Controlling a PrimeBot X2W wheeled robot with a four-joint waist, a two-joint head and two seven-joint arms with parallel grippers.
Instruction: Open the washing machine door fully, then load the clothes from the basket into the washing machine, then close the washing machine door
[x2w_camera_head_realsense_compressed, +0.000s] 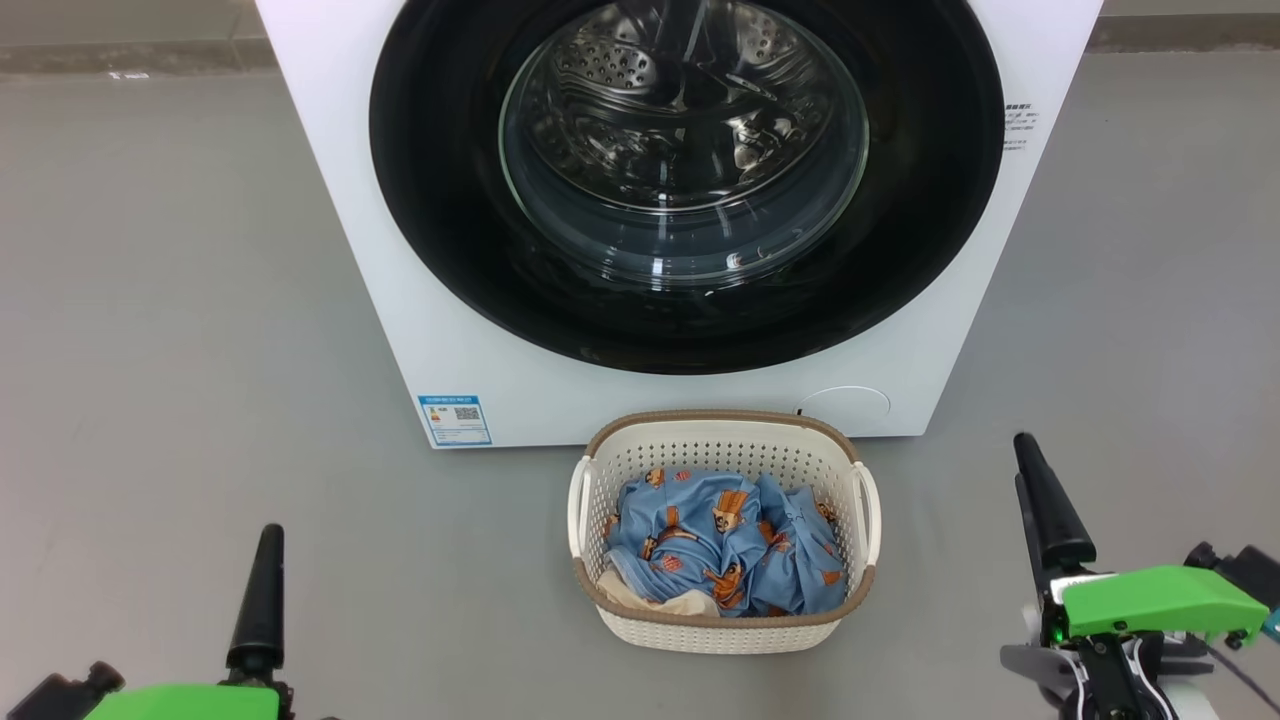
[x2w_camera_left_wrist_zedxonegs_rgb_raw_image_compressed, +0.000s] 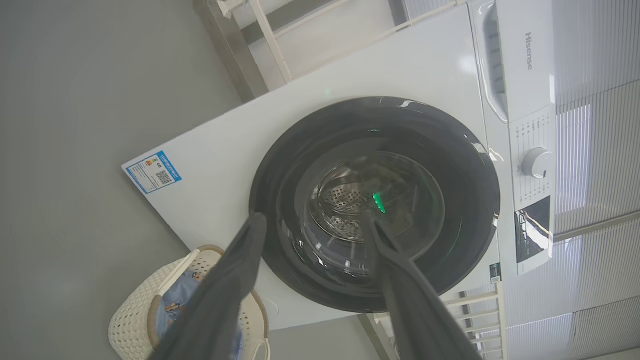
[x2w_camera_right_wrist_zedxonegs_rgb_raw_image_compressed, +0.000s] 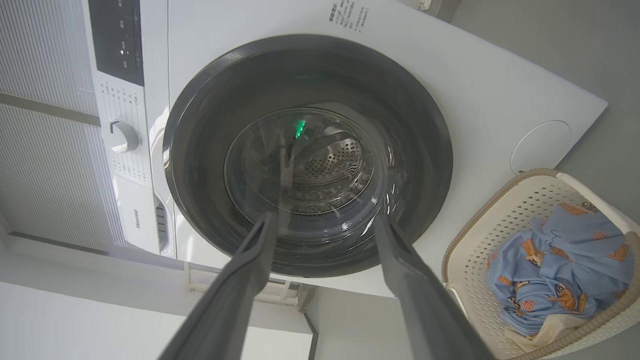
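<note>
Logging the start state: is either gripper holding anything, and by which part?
Nothing is held: the left gripper and right gripper are open and empty, away from the basket and washing machine door.

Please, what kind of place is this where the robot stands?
Probably a laundry area, or a room set up as one: a white front-loading washing machine stands on a grey floor, with a basket of clothes in front of it.

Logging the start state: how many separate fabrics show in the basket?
2: blue bear-print fabric heaped across the basket, cream cloth at its near-left corner. More may lie underneath.
</note>
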